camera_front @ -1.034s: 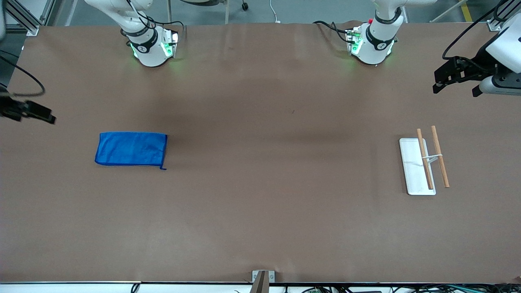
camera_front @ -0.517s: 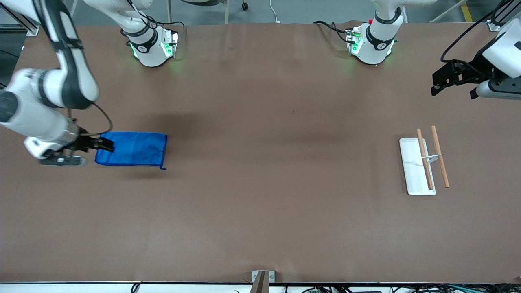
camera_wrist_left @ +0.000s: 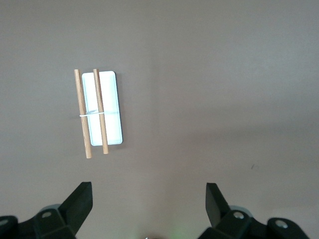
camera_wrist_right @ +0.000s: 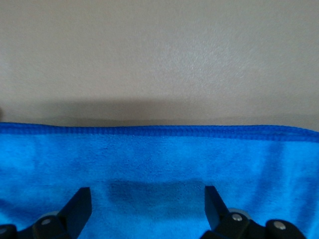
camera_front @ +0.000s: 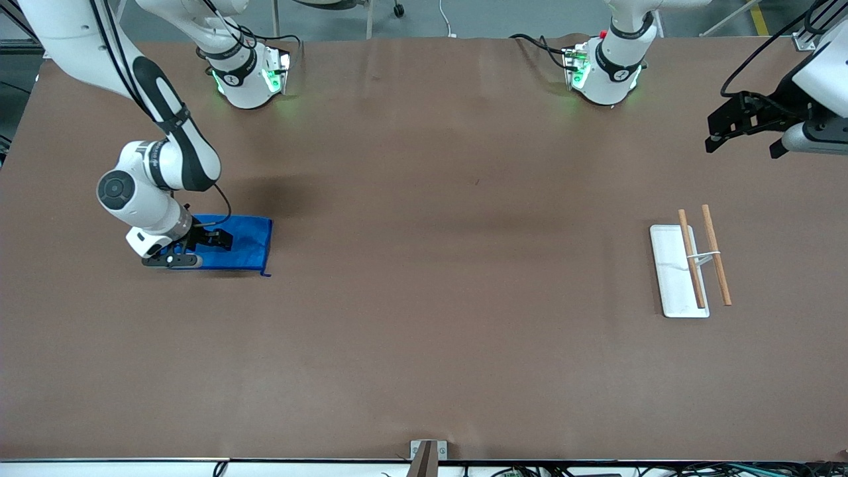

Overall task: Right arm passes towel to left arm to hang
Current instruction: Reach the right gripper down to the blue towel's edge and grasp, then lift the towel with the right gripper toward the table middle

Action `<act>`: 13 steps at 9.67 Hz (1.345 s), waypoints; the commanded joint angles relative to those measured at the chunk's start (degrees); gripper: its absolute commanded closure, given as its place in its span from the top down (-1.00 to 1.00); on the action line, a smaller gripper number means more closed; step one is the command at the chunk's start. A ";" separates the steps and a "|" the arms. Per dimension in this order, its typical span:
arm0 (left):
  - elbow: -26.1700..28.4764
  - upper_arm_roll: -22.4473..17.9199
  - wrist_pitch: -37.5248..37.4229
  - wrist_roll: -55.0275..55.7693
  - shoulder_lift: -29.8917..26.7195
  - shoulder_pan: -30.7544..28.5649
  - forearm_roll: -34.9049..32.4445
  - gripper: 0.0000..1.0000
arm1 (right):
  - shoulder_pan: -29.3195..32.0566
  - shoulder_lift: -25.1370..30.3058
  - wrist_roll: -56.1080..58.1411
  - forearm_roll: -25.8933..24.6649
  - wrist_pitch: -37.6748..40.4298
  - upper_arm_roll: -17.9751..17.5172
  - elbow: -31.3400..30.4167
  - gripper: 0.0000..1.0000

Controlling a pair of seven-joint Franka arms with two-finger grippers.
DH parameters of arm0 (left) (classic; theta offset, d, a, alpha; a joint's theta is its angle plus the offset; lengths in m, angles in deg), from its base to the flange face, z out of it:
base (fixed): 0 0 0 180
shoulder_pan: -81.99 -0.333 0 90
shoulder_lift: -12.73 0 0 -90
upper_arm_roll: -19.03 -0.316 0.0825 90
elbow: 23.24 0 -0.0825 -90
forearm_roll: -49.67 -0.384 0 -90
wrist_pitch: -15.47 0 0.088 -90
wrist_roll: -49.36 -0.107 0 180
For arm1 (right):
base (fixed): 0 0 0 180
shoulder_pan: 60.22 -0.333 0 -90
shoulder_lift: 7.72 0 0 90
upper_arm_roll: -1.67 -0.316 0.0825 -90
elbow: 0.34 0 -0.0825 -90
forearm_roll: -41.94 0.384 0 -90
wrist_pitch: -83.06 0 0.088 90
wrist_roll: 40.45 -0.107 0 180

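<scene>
The bright blue towel [camera_front: 248,244] lies flat on the brown table toward the right arm's end. My right gripper [camera_front: 220,240] is low over the towel, open and holding nothing. In the right wrist view the towel [camera_wrist_right: 159,157] fills the space under the open right gripper [camera_wrist_right: 148,204], with its stitched edge just ahead of the fingers. My left gripper [camera_front: 741,146] hangs open and empty above the table at the left arm's end. In the left wrist view the left gripper [camera_wrist_left: 148,199] is spread wide over bare table.
A white base with two wooden rods, a small hanging rack [camera_front: 689,268], stands near the left arm's end and shows in the left wrist view [camera_wrist_left: 99,112]. The two arm bases stand along the table's edge farthest from the front camera.
My right arm swung in from the table's end and came down over the towel, covering part of it. My left gripper shifted only slightly.
</scene>
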 commanded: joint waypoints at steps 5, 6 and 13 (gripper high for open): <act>1.82 0.60 0.48 -0.16 -0.70 -0.35 -0.86 1.00 | 1.13 -0.34 0.84 -1.64 -2.87 -0.01 -3.60 -0.40; 1.82 0.87 0.48 0.19 -0.44 -0.35 -0.95 1.00 | 0.96 -0.26 -1.42 -1.55 -2.61 -0.09 -2.81 -0.99; 2.00 1.66 1.36 0.02 0.18 -0.44 -1.48 1.00 | -4.56 4.84 -3.29 1.34 34.46 -0.36 18.97 -1.00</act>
